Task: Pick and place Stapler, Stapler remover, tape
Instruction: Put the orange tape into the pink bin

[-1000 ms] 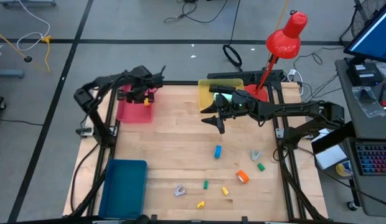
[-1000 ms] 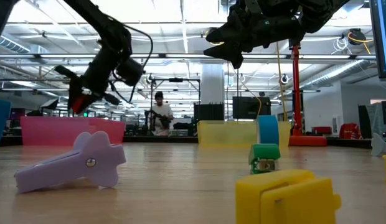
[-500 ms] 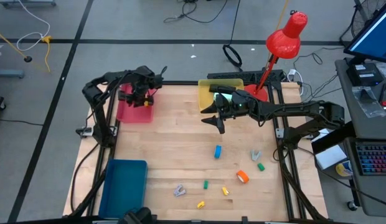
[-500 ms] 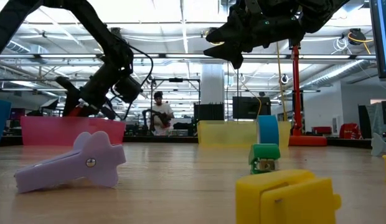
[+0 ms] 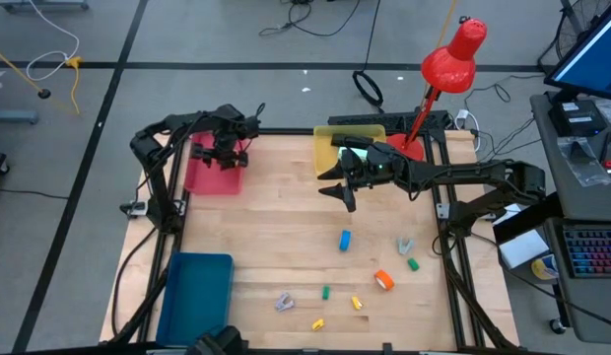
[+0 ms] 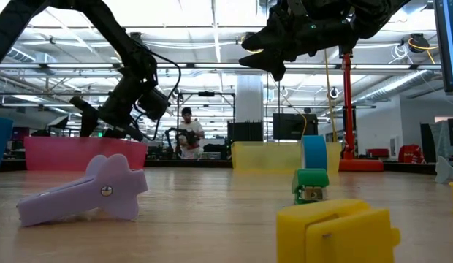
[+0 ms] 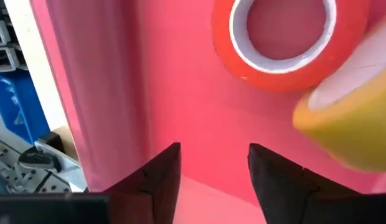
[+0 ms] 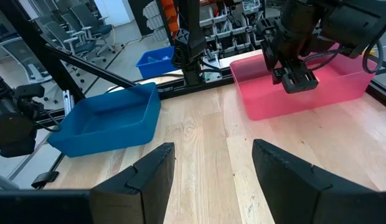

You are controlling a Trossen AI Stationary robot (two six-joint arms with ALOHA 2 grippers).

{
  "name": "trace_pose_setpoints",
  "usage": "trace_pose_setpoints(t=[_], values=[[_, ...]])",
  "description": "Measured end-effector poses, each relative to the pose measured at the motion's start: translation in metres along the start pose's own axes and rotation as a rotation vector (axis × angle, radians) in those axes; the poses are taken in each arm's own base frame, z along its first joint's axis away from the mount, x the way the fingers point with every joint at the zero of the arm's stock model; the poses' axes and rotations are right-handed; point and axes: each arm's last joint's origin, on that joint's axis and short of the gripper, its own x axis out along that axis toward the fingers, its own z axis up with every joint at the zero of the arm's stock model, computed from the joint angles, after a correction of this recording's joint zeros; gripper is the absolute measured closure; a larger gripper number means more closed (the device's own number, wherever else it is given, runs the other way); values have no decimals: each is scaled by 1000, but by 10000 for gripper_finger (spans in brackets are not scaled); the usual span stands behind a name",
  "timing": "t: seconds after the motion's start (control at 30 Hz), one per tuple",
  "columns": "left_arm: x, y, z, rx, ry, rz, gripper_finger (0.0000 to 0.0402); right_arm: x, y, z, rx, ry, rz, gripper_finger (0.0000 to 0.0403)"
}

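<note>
My left gripper [image 5: 220, 156] is open inside the pink bin [image 5: 202, 177] at the table's far left. In the left wrist view its fingers [image 7: 213, 149] are spread and hold nothing. A red tape roll [image 7: 274, 76] lies flat on the bin floor ahead of them, beside a yellow tape roll [image 7: 348, 130]. My right gripper [image 5: 340, 192] hovers open and holds nothing beside the yellow bin [image 5: 325, 158]. A blue tape roll [image 5: 345, 240] stands on its edge mid-table. An orange tape roll [image 5: 384, 280], a grey remover [image 5: 406, 246] and a lilac remover [image 5: 284, 302] lie nearer.
Small green staplers [image 5: 325, 293] and yellow staplers [image 5: 317, 323] lie near the table's near edge. A blue bin [image 5: 195, 296] sits at the near left corner. A red lamp [image 5: 448, 64] stands near the far right corner. A person [image 6: 186, 131] is far behind the table.
My left gripper held the red tape roll above the pink bin a second ago. It has moved down into the bin and let go, and the roll now lies on the bin floor.
</note>
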Motion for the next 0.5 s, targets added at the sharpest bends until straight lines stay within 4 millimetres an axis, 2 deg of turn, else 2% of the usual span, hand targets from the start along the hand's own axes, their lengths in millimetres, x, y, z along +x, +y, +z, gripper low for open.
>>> trace_pose_setpoints(t=[0.27, 0.5], values=[[-9, 13, -4, -14, 3, -3, 173, 0, 0, 0, 0, 0, 0, 195], [-46, 33, -29, -31, -164, -185, 174, 0, 0, 0, 0, 0, 0, 195]])
